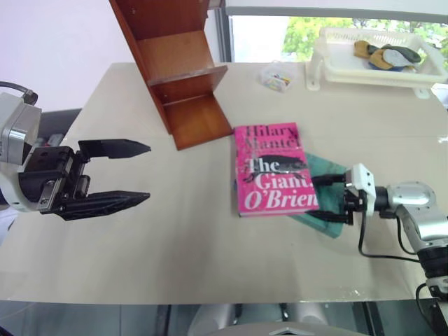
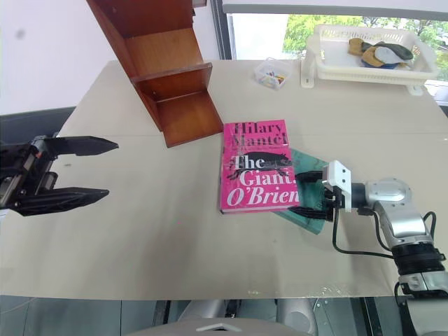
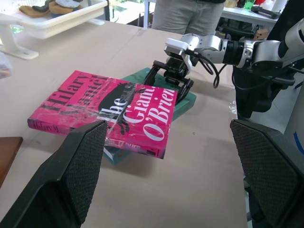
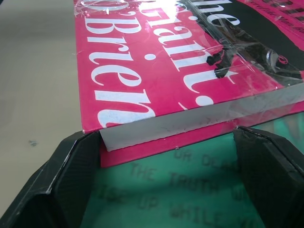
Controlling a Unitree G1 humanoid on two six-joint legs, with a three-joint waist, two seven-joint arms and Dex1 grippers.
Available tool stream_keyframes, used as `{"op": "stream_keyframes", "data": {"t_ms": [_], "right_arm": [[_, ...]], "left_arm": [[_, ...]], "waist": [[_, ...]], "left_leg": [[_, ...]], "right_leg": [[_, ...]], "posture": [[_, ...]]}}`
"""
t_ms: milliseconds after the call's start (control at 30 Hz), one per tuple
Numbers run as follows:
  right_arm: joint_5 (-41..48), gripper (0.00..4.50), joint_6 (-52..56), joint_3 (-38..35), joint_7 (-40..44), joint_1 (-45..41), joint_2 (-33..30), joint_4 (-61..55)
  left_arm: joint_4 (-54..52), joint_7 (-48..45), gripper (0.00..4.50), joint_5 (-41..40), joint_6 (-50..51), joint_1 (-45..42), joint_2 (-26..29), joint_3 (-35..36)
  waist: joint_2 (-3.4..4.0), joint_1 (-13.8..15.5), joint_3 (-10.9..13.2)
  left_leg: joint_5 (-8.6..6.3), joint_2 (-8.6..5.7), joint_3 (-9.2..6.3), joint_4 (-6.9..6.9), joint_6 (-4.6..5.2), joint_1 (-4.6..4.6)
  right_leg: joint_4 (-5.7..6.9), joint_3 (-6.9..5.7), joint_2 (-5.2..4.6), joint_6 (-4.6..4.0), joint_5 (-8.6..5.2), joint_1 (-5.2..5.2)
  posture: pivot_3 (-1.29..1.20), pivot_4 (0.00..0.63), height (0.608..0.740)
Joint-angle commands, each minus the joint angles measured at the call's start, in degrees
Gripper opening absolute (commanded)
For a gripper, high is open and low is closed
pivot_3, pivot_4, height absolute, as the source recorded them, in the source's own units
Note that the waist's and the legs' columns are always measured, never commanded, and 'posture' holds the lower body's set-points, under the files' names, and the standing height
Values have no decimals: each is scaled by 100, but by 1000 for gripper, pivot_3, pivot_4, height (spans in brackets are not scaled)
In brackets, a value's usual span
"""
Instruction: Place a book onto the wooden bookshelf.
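Note:
The pink book (image 1: 271,168) lies flat in the middle of the table, partly on top of a teal-green book (image 1: 323,175). My right gripper (image 1: 330,197) is at the pink book's right edge, low over the teal cover. It is open, and in the right wrist view its fingers (image 4: 76,175) straddle the white page edge (image 4: 190,123) without closing on it. The wooden bookshelf (image 1: 183,77) stands at the table's far left. My left gripper (image 1: 143,173) hovers open and empty at the left, well away from the book (image 3: 104,109), pointing toward it.
A white basket tray (image 1: 329,66) with small items sits at the far right corner. A small clear box (image 1: 276,75) lies between it and the shelf. A person (image 3: 190,14) stands beyond the table's right side. The table's front edge (image 1: 210,302) runs close below.

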Motion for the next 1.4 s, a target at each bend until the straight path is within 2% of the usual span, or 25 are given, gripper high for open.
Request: {"op": "stream_keyframes", "data": {"t_ms": [33,300,500,700,800,967,1033,1133,1267,1400], "right_arm": [[-27,4500,-217,-8,104,-159,35,108],[-226,4500,-525,114,195,-543,175,597],[-212,4500,-589,27,304,-527,65,661],[-74,4500,-445,-230,315,-18,-378,232],[113,4500,-300,-487,228,315,-644,-147],[650,4500,261,-1223,4,850,-1042,-1010],[785,4500,446,-1583,-78,1099,-1275,-1375],[916,4500,646,-1987,-223,1461,-1477,-1830],[1457,4500,1184,-2557,-585,2018,-1482,-2861],[2219,4500,1842,-3045,-976,2455,-1378,-3741]], "left_arm": [[-161,21,4438,-75,10,38,74,338],[-216,122,4438,238,-57,389,60,527],[-273,381,4438,667,-202,683,-32,490],[82,954,4438,899,-321,540,-412,69],[417,1324,4438,1120,-373,291,-660,-477],[1174,1616,4438,1283,-289,-625,-1219,-1561],[1666,1772,4438,1177,39,-1177,-1582,-1956],[2623,1816,4438,670,1028,-1975,-2079,-2099],[3989,1528,4438,573,2145,-2864,-2544,-2577],[5162,1167,4438,991,2293,-3543,-2879,-3097]], "waist": [[0,2,0],[0,-8,0],[1,0,0],[3,42,0],[2,62,0],[-1,46,3],[6,51,9],[1,125,9],[-19,143,11],[-29,126,16]], "left_leg": [[0,0,0,0,0,0],[0,1,0,0,-1,1],[1,1,0,0,-2,1],[0,1,-4,0,-2,0],[0,0,-5,0,-2,-1],[0,0,-6,2,-2,-2],[0,-5,-5,5,-1,-3],[0,-7,-10,9,-1,-5],[0,-6,-19,25,-2,-11],[0,-8,-17,44,-2,-20]], "right_leg": [[0,0,0,0,0,-1],[1,0,1,-2,1,0],[-1,0,3,-3,2,0],[-8,-5,1,-3,2,0],[-10,-7,0,-3,2,1],[2,-6,-1,-3,3,2],[2,-5,-4,-3,3,1],[6,-14,3,-2,3,1],[19,-20,23,-2,3,-1],[19,-17,21,-1,3,-1]], "posture": [[0,150,740],[0,150,740],[0,150,740],[0,150,740],[0,150,740],[0,150,740],[0,150,740],[0,150,740],[0,150,740],[0,150,740]]}}
